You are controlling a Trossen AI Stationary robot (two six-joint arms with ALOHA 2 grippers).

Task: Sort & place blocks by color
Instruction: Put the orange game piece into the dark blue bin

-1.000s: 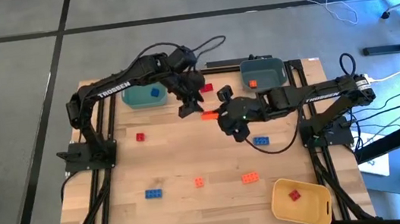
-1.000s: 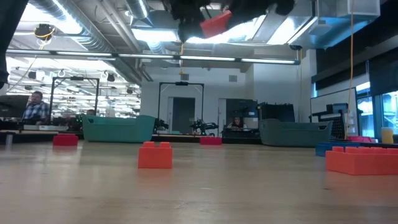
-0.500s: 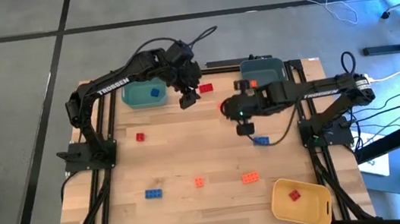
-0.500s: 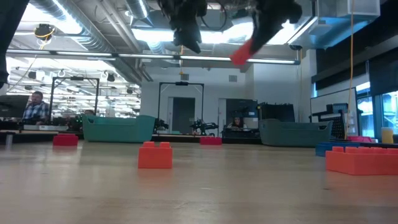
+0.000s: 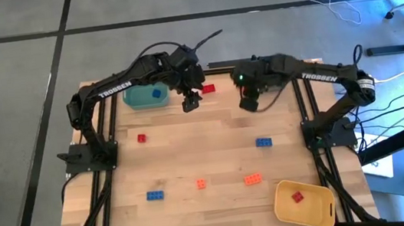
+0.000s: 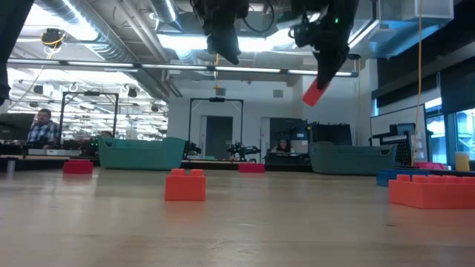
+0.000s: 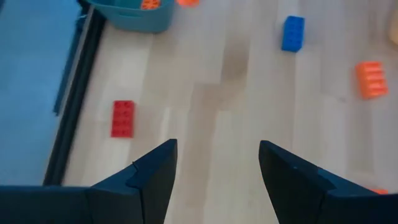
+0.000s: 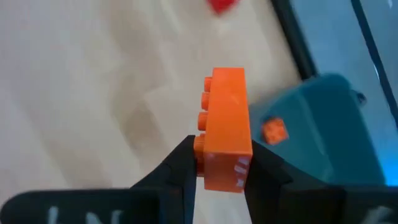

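- Right gripper (image 8: 219,163) is hanging in the air over the far right part of the wooden table (image 5: 191,153), just beside the grey-blue bin (image 8: 323,124); its two dark fingers are pinching an oblong orange block (image 8: 225,137) between them, studs facing sideways. In the low view that block (image 6: 314,93) is tilting down from the fingertips, well above the table.
- Left gripper (image 7: 214,165) is hovering near the far edge, between the teal bin (image 5: 144,97) and the right arm, with its fingers spread apart and nothing between them.
- Teal bin is sitting at the far left with a blue block (image 5: 156,94) inside it.
- Grey-blue bin is holding one small orange block (image 8: 273,130).
- Yellow bin (image 5: 306,207) is lying at the near right corner with a red block (image 5: 297,197) in it.
- Loose blocks are lying well apart on the table: a red oblong block (image 5: 208,89) just beside the left gripper, a small red block (image 5: 142,138) on the left side, a blue block (image 5: 263,142) right of centre, another blue block (image 5: 155,195) at near left, a small orange square block (image 5: 201,183) and an orange oblong block (image 5: 252,178) near the front.
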